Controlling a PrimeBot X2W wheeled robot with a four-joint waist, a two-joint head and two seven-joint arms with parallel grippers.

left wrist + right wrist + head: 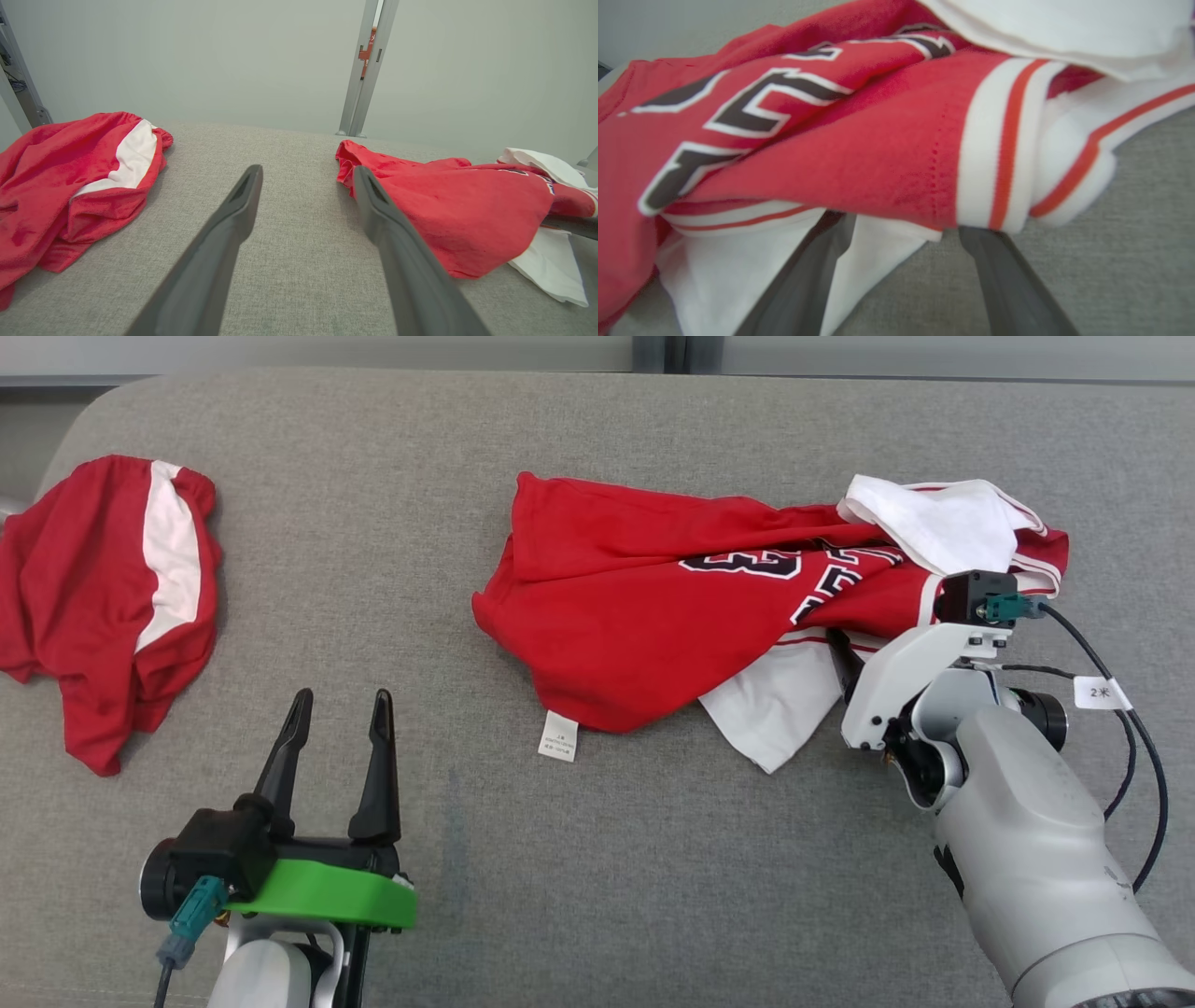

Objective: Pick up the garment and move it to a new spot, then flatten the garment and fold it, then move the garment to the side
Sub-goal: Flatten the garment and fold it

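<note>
- The garment [653,616] lies crumpled at centre-right of the grey cushion [560,859], with its long axis running 9 to 3 o'clock.
- The right gripper [906,233] is nearer, at the garment's 4 o'clock edge, jaws spread wide. Its fingertips are hidden under the hem, so contact is unclear.
- The left gripper [341,709] stands wide and empty, with the garment at its 2 o'clock.

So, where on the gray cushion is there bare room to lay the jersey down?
Widest free patch: between the shorts and the jersey, beyond the left jaws. Also the near strip below the label. Crowded at right, where the right jaws reach under the jersey's edge.
</note>
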